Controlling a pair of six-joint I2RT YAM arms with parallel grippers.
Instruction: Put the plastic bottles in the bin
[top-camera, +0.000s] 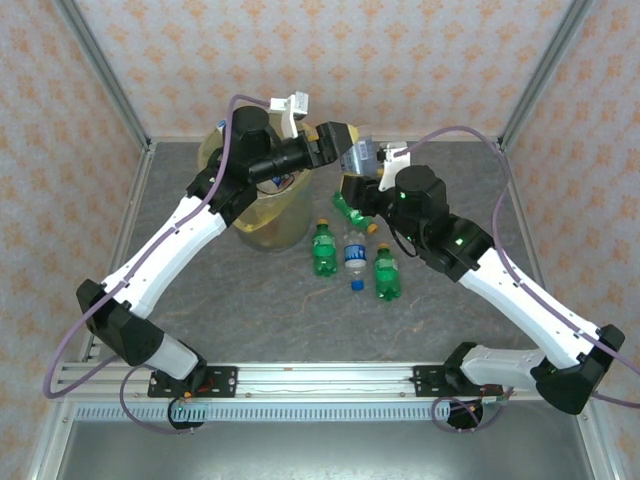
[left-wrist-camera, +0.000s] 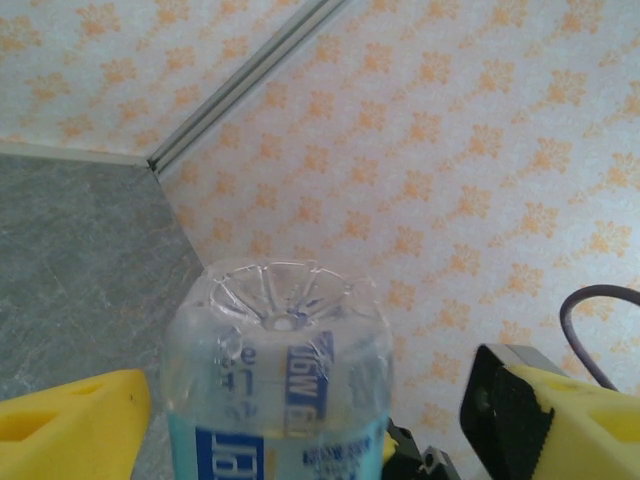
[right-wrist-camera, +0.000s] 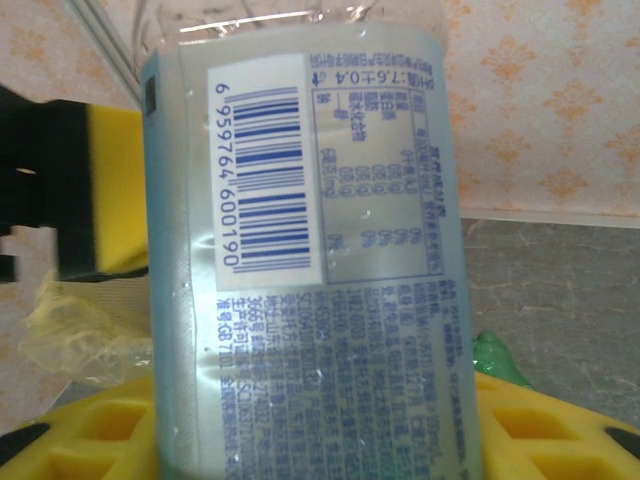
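Up at 12 o'clock of the bench (top-camera: 300, 320), your right claw (right-wrist-camera: 320, 440) is pinching the clear bottle (top-camera: 360, 155) by its blue label. Your left claw (left-wrist-camera: 300, 430) is spread wide round the bottle's bottom end, with a gap on each side. I think this is a pass from one claw to the other. Push the left claw a bit further along the bottle, then squeeze. Only let go with the right claw once the left one grips well. The bin (top-camera: 268, 225) sits just to 9 o'clock of the claws, under your left arm. More bottles (top-camera: 354, 255) wait at 6 o'clock.
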